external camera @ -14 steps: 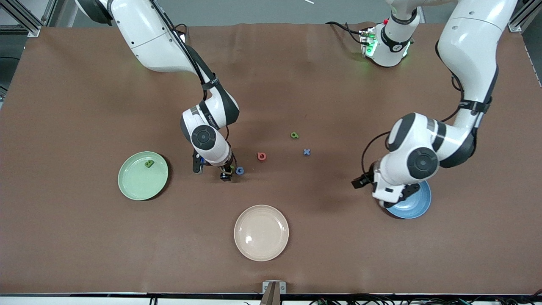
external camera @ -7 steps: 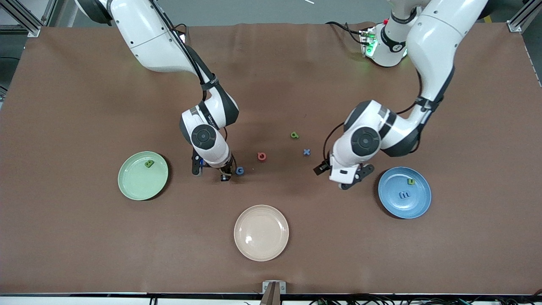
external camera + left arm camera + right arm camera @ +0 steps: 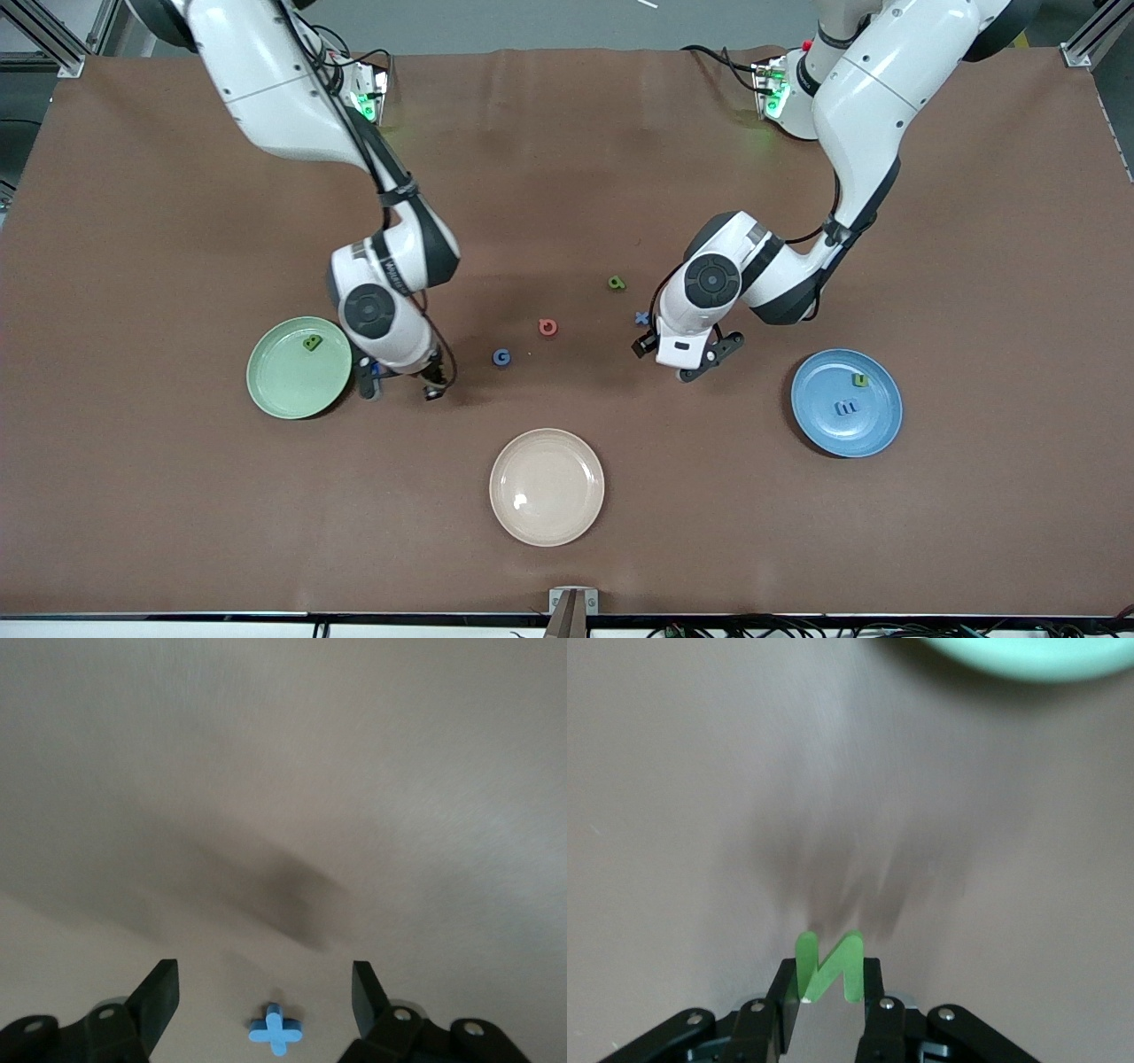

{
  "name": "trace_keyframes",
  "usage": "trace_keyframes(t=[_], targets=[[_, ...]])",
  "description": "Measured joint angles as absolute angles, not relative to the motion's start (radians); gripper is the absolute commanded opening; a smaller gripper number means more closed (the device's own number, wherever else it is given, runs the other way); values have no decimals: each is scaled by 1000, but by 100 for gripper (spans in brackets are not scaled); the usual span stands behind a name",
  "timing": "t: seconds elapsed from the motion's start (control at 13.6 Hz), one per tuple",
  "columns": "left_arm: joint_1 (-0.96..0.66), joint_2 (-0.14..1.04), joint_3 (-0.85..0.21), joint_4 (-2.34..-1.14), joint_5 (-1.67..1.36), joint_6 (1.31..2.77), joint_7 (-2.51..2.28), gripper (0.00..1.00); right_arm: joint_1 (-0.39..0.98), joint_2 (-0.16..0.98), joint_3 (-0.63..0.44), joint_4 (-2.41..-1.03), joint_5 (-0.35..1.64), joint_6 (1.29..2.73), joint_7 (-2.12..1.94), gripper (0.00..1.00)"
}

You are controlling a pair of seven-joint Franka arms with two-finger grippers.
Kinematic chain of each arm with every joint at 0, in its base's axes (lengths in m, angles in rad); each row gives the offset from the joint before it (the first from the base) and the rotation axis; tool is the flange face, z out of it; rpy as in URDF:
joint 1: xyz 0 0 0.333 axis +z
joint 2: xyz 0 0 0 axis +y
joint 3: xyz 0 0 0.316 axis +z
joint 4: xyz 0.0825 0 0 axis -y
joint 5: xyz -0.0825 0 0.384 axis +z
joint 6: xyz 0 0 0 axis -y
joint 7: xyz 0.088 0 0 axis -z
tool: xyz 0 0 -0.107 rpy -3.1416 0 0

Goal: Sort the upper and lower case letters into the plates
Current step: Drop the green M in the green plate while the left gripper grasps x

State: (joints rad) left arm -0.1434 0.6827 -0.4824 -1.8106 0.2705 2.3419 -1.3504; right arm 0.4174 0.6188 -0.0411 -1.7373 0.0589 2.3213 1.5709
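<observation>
The brown table (image 3: 159,496) carried three plates: a pale green plate (image 3: 285,390) toward the right arm's end, a blue plate (image 3: 873,425) toward the left arm's end, and a beige plate (image 3: 547,509) between them, nearest the front camera's edge. The right gripper (image 3: 829,1001) hung just beside the pale green plate, clenched on a green letter N (image 3: 829,967) standing upright between its fingers, with the plate's rim close ahead in the right wrist view. That short gap was, by my judgement, what its coming move turned on. The left gripper (image 3: 266,997) hovered spread wide over mid-table, a blue x (image 3: 275,1029) lying flat between its fingers. A blue G (image 3: 501,356), a red letter (image 3: 547,327) and a green letter (image 3: 617,283) lay loose mid-table.
</observation>
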Motion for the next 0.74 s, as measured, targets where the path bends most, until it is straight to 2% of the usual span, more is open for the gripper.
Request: trace_keyframes(t=[0.22,0.37,0.52,0.74], targets=[[-180,683,-484,-1854,304,2405,-1435,79,324,523,-41,-1762,60,2221,1340,0],[-200,682,-484,-1862,378,2408,-1509,77,249,455,-41,-1842,88,2214,1170,0],[-201,682,-483,-1872,445,2413,-1567,73,168,412,-42,-1934,131,2239,1001,0],[-200,677,-483,-1895,459,2446,-1598,68,102,395,-41,-2068,142,2357,873,0]])
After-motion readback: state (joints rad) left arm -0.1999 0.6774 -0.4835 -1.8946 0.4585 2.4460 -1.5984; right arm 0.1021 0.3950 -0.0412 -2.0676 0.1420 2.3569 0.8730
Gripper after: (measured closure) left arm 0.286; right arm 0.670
